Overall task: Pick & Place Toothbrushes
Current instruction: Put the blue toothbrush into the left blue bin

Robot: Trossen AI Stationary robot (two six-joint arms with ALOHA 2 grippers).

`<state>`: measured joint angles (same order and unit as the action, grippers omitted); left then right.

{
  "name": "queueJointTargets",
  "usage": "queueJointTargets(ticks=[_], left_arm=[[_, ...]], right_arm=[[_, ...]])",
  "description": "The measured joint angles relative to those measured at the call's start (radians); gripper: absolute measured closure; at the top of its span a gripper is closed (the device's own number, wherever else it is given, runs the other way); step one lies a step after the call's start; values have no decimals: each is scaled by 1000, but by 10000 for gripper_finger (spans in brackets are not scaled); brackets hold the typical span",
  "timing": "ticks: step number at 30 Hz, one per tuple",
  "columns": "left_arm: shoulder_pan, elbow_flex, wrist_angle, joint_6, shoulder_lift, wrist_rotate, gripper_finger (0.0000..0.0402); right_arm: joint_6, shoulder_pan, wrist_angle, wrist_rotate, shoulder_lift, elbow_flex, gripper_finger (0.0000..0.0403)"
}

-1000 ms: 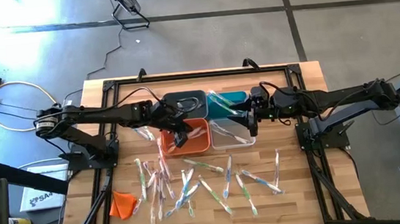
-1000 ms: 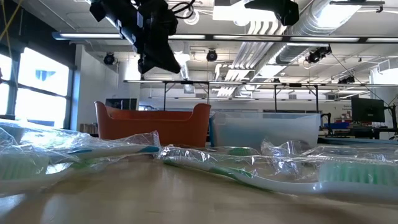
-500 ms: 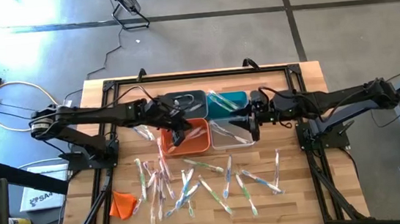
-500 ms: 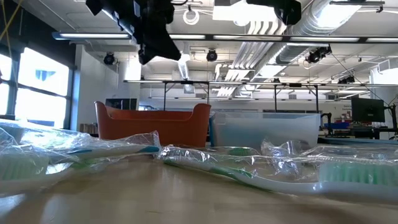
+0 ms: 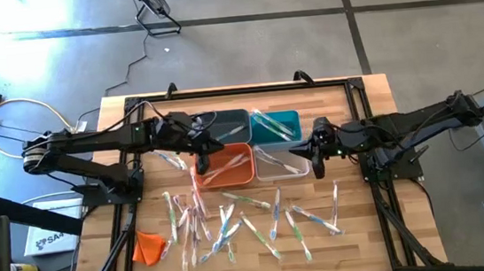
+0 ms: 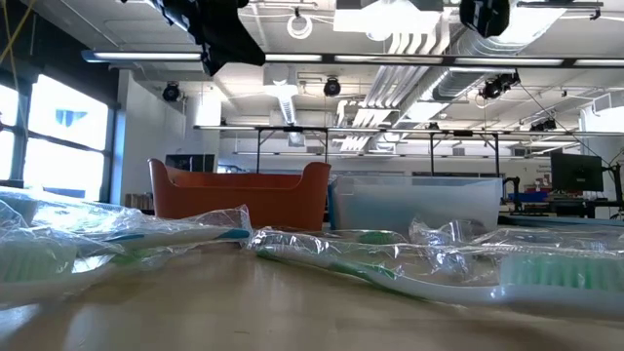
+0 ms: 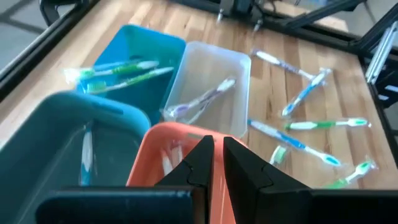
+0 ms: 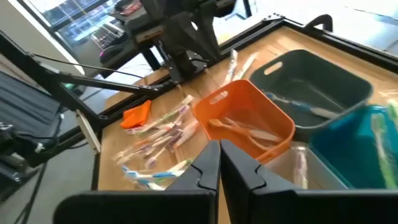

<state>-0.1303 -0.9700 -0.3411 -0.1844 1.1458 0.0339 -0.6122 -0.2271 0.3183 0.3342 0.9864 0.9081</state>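
Both grippers hang empty above the sorting bins.
From above, your left gripper sits over the orange bin, right gripper beside the clear bin, toothbrushes scattered on the worktop; each wrist view shows fingers together, gripping nothing.

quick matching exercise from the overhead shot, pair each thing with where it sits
Things:
1. orange rectangular plastic bin
2. teal rectangular plastic bin
3. clear rectangular plastic bin
4. small orange cloth lump

Places:
A. on bare wood on the left arm's side, apart from every bin
B. beside the dark grey plastic bin, in the row farther from the loose sticks
C. next to the orange bin, on the right arm's side
D. next to the clear bin, on the left arm's side

Pairs: 1-D, 2-B, 3-C, 4-A
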Motion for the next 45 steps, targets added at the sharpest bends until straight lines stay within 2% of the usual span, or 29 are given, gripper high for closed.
queueJointTargets(ticks=[6, 12, 15, 21, 26, 30, 33, 36, 45], left_arm=[[0, 49, 74, 1, -33, 13, 369], [0, 84, 206, 1, -46, 63, 369], [0, 84, 221, 1, -45, 68, 369], [0, 84, 223, 4, -45, 67, 369], [0, 84, 224, -4, -45, 67, 369], [0, 84, 226, -4, -45, 67, 369], [0, 84, 226, -4, -45, 66, 369], [0, 84, 226, -4, -45, 67, 369], [0, 84, 226, -4, -45, 66, 369]], right_arm=[[-69, -50, 64, 41, 10, 1, 400], [-225, -77, 253, 27, 51, 9, 400], [-285, -102, 394, 21, 92, 64, 400], [-303, -142, 616, -51, 207, 196, 400], [-283, -154, 636, -216, 247, 212, 400], [-330, -153, 636, -359, 263, 212, 400], [-338, -155, 635, -426, 265, 212, 400], [-350, -168, 636, -438, 265, 212, 400], [-403, -252, 701, -386, 265, 212, 390]])
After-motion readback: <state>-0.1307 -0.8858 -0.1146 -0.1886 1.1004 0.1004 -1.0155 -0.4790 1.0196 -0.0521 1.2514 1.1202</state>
